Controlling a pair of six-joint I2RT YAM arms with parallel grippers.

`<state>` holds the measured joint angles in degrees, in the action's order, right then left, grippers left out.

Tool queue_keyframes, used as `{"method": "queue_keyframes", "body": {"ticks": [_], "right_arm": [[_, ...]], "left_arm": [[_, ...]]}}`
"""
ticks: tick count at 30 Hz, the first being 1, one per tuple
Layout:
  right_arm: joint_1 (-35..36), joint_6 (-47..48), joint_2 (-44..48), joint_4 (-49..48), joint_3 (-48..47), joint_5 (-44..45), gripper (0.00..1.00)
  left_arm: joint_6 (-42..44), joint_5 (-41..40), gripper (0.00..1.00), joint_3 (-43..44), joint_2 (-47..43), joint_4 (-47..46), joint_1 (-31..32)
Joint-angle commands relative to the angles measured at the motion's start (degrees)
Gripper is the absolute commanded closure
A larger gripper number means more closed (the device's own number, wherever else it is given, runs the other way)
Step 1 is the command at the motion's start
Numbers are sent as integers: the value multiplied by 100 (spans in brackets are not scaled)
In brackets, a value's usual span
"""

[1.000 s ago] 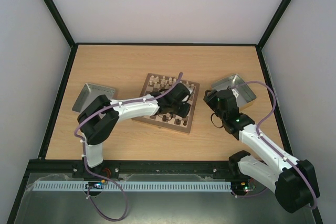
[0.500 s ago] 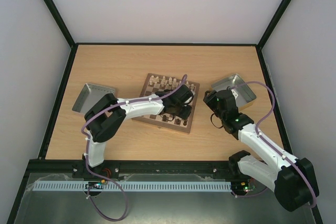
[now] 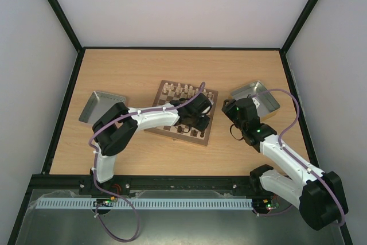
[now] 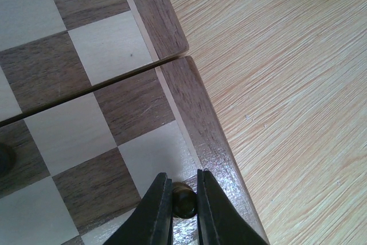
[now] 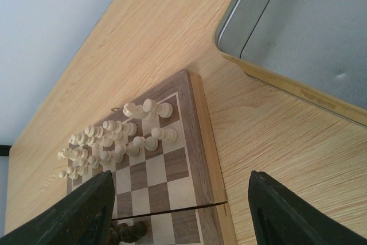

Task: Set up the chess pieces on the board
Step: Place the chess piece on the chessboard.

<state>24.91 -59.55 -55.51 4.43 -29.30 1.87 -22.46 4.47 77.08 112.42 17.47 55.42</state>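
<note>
One dark chessman (image 4: 184, 203) is what the coming move turns on, and it is pinched between the closed fingers of the left gripper (image 4: 183, 190), only its rounded head showing in the left wrist view. The piece stands end-on to that camera, so its long axis runs along the fingers and down toward the board (image 4: 172, 27), not across it. It sits over the edge column of squares, just inside the right-hand rim and on the near side of the fold seam. Whether its foot already touches the wood cannot be told. Its square therefore seems to lie straight below the pincer, so a short lowering and a release look like all that is called for, with little sideways travel. The rim is close beside the outer finger, which is the thing to watch. The cream pieces (image 5: 114, 136) crowd the far rows, well apart from this spot, while other dark pieces (image 3: 186, 130) stand along the near rows. The right gripper (image 5: 180, 199) hangs spread wide and empty off the board's right side, near the metal tray (image 5: 287, 38); the left arm is the nearer one, being already on the piece
</note>
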Motion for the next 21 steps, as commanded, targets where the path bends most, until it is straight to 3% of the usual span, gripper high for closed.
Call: {"method": "queue_keyframes", "body": {"ticks": [1,15,21], "right_arm": [[-30,23,-39,-55,-45,69,37],[-30,31,-17,-126,3,32,37],[-30,40,-30,-149,36,24,37]], "left_arm": [[65,19,95,-50,-100,199,61],[128,190,98,-125,-177,184,64],[179,131,91,-160,-173,250,66]]}}
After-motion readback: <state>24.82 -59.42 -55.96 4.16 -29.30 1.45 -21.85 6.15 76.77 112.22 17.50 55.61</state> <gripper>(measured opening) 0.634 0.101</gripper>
